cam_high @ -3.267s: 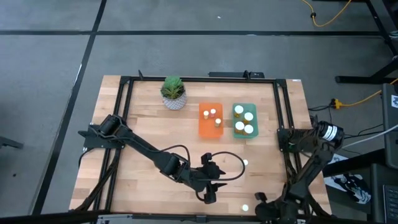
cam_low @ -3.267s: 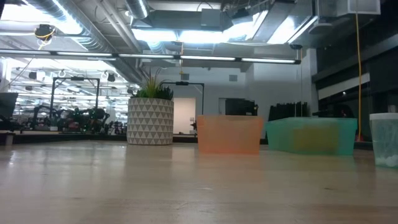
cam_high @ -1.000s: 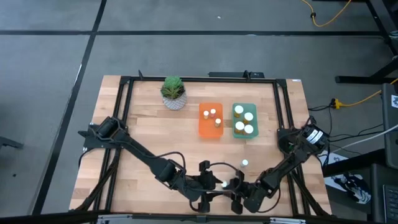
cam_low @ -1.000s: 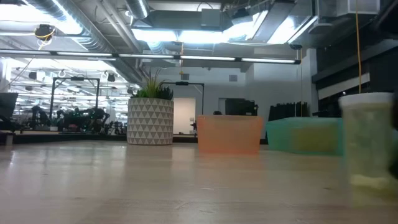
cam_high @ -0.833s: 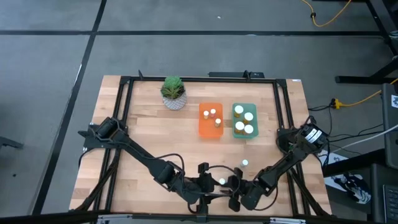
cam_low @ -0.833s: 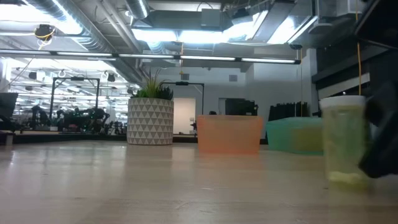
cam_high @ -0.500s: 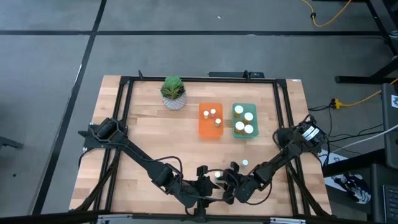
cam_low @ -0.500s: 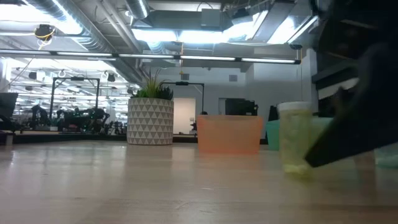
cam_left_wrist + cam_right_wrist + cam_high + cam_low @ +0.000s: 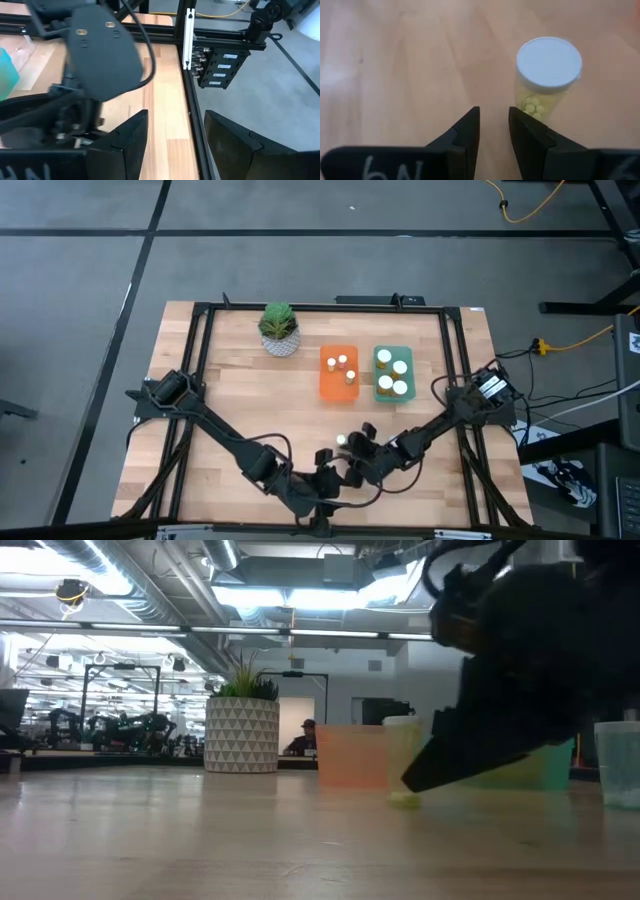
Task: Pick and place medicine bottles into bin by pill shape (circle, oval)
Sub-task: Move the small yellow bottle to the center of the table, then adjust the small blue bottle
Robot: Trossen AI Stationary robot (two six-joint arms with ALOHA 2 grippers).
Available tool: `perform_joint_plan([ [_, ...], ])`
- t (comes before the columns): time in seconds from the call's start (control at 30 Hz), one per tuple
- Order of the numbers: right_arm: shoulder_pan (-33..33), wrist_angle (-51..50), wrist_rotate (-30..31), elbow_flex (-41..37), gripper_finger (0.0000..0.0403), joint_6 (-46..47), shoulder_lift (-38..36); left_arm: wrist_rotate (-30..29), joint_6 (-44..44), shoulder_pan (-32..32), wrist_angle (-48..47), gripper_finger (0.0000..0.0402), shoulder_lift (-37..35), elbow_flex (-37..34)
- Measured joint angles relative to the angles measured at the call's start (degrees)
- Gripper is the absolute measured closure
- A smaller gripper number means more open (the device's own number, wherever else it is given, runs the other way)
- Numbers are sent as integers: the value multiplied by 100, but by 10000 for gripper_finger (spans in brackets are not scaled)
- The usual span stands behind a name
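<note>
A medicine bottle (image 9: 342, 440) with a white cap and round yellow pills (image 9: 547, 70) stands upright on the table, near the middle of its front half. My right gripper (image 9: 494, 112) is part open and low over the wood right beside it, with nothing between the fingers. My left gripper (image 9: 175, 145) hovers open and empty near the front edge (image 9: 330, 480). A second bottle (image 9: 620, 765) stands on the table farther right. More bottles stand in the orange bin (image 9: 338, 375) and the teal bin (image 9: 393, 373). My right gripper touches the bottle's lower body (image 9: 534, 109) with the outer side of one finger (image 9: 527, 132). The fingers slant down from the table's right. The bottle (image 9: 402, 765) stays upright with its base on the wood.
A potted plant (image 9: 279, 330) stands at the far left of the table. A black frame (image 9: 455, 380) runs around the table's edges. Bare wood lies between the plant and the arms. A person shows far off in the room (image 9: 303, 738).
My right gripper has swept toward the table's left and far side, staying low. The bottle beside it has slid upright the same way, from near the front edge toward the bins.
</note>
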Motion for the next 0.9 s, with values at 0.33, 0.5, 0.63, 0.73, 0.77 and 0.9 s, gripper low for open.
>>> perform_joint_plan([
  [0.33, -402, -19, -351, -4, 298, -160, -130, 0, -17, -103, -141, 215, -42, 0],
  [0.5, -389, -531, -608, -4, 298, 45, -581, -41, -15, -150, -137, 215, -87, 2],
  [0.63, -273, -1482, -1278, -4, 298, 843, -1156, -45, -9, -175, -141, 215, -87, 2],
  [0.73, -52, -2234, -1579, -4, 298, 1522, -1706, -49, -5, -176, -159, 215, -87, 2],
  [0.77, 57, -2492, -1601, -4, 298, 1766, -1900, -51, -7, -176, -159, 215, -87, 2],
  [0.9, 586, -3269, -1287, -4, 298, 2504, -2658, -51, -9, -174, -165, 215, -87, 2],
])
